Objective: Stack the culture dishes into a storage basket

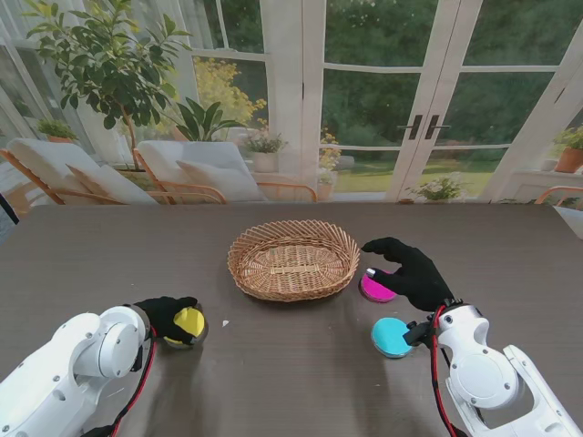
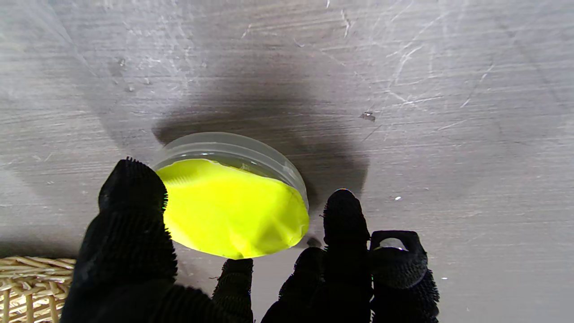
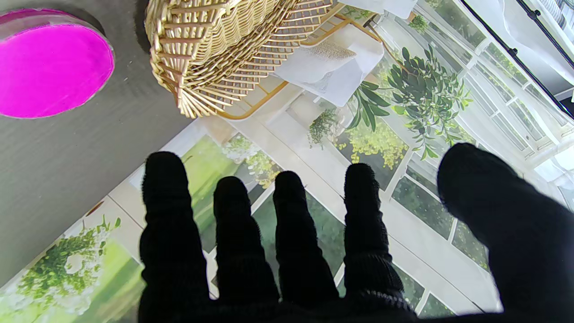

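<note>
Left hand [image 1: 167,315] grips yellow dish [image 1: 189,323] (seemingly tilted).

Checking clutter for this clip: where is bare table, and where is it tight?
Bare: between yellow dish and cyan dish, nearer to me than the basket; also beyond the basket. Tight: magenta dish sits close to the basket's right rim, under the right robot hand.

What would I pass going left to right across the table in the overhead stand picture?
Left hand around the yellow dish → wicker basket → magenta dish → right hand. The blue dish overlaps those last two sideways.
</note>
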Robot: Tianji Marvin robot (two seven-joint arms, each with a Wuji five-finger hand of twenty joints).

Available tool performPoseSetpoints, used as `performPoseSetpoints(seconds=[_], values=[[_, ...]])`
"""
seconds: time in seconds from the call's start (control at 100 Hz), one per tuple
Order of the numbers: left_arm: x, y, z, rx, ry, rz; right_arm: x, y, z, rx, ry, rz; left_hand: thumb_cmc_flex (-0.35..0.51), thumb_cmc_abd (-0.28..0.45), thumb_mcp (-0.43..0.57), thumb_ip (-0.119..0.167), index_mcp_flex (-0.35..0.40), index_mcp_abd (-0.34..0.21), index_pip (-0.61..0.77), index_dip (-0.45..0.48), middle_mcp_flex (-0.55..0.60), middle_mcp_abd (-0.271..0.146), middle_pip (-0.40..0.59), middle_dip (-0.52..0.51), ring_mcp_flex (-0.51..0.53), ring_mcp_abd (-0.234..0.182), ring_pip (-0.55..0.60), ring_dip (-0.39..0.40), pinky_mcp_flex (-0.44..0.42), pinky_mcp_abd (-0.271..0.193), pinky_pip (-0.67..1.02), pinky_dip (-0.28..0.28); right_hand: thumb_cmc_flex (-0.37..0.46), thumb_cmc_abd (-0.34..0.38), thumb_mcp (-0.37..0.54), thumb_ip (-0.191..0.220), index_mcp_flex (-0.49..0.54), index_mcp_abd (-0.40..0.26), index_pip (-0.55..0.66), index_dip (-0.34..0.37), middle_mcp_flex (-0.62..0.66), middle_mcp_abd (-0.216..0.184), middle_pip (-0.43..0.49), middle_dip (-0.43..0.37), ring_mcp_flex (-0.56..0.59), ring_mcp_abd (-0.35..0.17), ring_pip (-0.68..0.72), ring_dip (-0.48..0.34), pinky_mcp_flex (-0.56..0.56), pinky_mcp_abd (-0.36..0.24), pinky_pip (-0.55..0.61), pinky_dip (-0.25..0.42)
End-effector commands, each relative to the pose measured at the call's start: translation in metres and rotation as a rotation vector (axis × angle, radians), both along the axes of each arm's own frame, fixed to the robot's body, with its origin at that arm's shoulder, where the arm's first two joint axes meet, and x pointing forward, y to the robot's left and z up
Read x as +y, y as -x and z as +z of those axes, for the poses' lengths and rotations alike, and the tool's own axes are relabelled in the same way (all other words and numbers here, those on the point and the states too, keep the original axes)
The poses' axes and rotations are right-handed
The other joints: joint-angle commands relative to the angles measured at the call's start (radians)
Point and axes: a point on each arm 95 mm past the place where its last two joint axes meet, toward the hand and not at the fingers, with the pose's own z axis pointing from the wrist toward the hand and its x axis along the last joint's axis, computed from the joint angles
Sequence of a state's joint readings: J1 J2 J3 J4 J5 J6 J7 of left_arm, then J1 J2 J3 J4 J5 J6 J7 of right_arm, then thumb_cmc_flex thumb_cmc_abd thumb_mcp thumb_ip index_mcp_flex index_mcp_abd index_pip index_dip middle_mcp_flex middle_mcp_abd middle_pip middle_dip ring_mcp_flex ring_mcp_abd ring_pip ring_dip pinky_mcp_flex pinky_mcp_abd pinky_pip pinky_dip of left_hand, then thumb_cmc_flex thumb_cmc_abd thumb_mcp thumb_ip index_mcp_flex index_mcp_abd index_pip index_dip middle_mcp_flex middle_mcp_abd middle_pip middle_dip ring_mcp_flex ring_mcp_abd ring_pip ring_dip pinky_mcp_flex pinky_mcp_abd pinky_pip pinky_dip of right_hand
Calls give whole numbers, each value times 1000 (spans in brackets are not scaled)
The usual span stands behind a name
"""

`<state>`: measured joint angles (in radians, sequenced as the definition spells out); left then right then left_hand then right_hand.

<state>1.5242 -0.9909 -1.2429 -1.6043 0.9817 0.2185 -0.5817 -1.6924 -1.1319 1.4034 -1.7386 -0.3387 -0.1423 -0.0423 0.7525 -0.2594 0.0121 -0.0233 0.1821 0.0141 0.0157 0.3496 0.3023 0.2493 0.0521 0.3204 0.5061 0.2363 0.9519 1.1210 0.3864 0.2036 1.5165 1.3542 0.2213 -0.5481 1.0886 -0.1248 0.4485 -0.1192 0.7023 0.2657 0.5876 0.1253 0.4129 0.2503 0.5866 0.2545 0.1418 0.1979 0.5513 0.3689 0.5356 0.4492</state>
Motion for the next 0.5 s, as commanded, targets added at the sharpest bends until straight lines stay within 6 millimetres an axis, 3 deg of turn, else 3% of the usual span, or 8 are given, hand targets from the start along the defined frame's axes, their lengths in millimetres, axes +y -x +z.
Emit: performPoseSetpoints(seconds=[0.0, 0.2, 0.49], values=[[-1, 1, -3, 30, -6, -6, 3, 2, -3, 15, 7, 15, -27, -29, -11, 22, -28, 18, -19, -9, -20, 17, -4, 2, 42, -17, 35, 2, 27, 6, 73, -5, -7, -28, -42, 16, 12, -36, -6, -8, -9, 14, -10, -2, 19, 7, 4, 7, -261, -3, -23, 42], [-3, 1, -7, 38, -30, -25, 3, 2, -3, 17, 13, 21, 4, -56, 18, 26, -13, 22, -11, -6, 9, 19, 15, 37, 76, -66, 108, 24, 90, -27, 127, -18, -3, -42, -41, 14, 8, -32, -6, -7, -15, 15, -11, -3, 16, 7, 3, 8, -263, -4, -25, 44], [-8, 0, -14, 24, -59, -42, 3, 2, -3, 16, 38, 31, 16, -114, 178, 12, 35, 23, 10, 5, 81, 21, 51, 142, 162, -165, 273, 47, 218, -86, 249, -124, 17, -97, -28, 5, 1, -27, -2, -6, -23, 18, -11, -2, 17, 11, 5, 10, -265, -3, -27, 49]])
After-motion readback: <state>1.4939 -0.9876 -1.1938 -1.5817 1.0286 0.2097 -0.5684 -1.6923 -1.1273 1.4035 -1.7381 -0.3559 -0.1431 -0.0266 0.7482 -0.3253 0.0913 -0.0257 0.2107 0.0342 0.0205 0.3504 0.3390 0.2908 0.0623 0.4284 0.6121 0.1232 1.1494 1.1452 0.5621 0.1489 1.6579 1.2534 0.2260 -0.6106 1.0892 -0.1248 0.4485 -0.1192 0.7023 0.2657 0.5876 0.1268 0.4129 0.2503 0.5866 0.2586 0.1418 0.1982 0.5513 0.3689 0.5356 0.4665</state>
